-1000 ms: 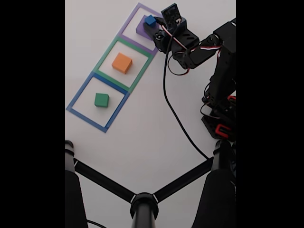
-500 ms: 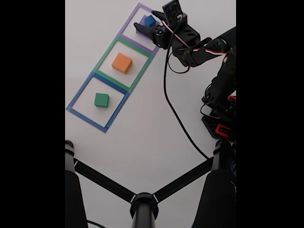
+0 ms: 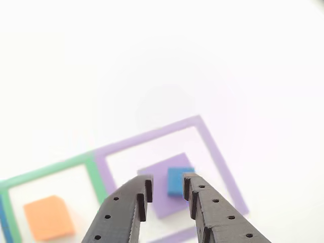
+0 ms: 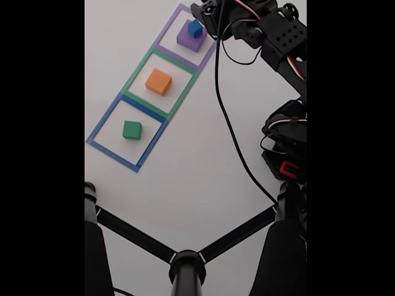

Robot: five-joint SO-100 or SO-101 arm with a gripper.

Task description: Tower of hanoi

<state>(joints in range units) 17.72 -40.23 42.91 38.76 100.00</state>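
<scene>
Hand [image 3: 167, 195] released, empty, jaws apart above blue cube [image 3: 179, 181], which sits on purple block [image 3: 197, 195]. Orange block [image 4: 158, 81] left in fixed view.

Hobby-style robotics bench: white tabletop [image 4: 185, 166], taped square outlines [image 4: 126, 134], black camera stand [image 4: 186, 262].

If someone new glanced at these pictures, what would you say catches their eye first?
Probably the row of three taped square outlines on the white table in the fixed view, each holding a coloured block. The blue cube sits on the purple block in the purple outline, the orange block lies in the green outline, and the green block in the blue one. In the other view, the black tool hangs open just before the blue cube.
</scene>
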